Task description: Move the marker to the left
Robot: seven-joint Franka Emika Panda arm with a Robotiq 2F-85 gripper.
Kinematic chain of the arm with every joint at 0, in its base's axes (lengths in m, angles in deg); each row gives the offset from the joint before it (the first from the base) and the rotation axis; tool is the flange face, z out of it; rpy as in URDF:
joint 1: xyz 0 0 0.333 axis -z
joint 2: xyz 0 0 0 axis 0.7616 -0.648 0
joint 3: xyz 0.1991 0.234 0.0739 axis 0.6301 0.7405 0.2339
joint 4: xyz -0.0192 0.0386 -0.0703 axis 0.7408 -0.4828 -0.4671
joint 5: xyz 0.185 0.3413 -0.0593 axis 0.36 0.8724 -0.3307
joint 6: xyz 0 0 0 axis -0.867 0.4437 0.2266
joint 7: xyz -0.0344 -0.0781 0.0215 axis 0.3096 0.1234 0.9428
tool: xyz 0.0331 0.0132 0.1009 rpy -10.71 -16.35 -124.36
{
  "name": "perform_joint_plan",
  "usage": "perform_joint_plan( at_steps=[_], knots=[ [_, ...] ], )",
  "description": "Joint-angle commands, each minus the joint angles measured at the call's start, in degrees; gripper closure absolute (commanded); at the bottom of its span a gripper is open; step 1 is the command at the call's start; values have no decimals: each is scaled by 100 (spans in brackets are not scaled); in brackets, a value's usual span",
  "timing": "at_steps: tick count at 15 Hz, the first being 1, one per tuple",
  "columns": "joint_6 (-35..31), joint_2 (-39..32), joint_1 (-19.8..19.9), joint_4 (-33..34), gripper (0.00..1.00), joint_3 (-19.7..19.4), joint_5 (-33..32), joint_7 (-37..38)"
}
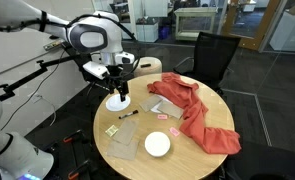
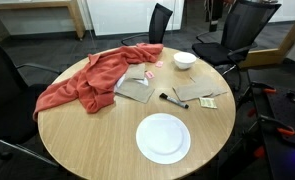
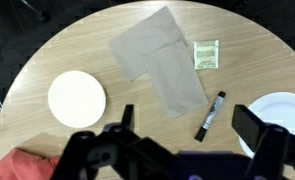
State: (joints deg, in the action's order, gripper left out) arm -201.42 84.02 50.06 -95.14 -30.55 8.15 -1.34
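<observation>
The marker (image 3: 210, 115) is a thin black stick with a grey middle, lying flat on the round wooden table (image 3: 47, 55). It also shows in both exterior views (image 1: 128, 114) (image 2: 173, 100). My gripper (image 3: 188, 120) is open and empty, and hangs well above the table. In the wrist view the marker lies between the two fingers, nearer the right one. In an exterior view my gripper (image 1: 115, 82) hangs over the large white plate (image 1: 117, 103), just beside the marker. The arm is out of view in the second exterior view.
The large white plate (image 2: 163, 137) lies next to the marker. A beige napkin (image 3: 157, 55), a yellow packet (image 3: 206, 54), a small white dish (image 3: 77, 97) and a red cloth (image 1: 192, 110) share the table. Black chairs (image 1: 215, 55) stand around it.
</observation>
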Motion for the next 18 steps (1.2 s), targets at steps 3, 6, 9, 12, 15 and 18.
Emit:
perform_joint_plan(
  at_steps=[3, 6, 9, 12, 15, 18],
  knots=[
    [-771, -566, -128, -82, 0, 210, 6, 359],
    [-1108, -887, -199, -49, 0, 305, -1, 539],
    [-1455, -1151, -270, -47, 0, 382, 26, 709],
    [-1787, -1372, -337, -69, 0, 428, -48, 1053],
    [-2080, -1569, -414, -74, 0, 447, -69, 1438],
    [-2377, -1741, -516, -101, 0, 427, -176, 1818]
  ],
)
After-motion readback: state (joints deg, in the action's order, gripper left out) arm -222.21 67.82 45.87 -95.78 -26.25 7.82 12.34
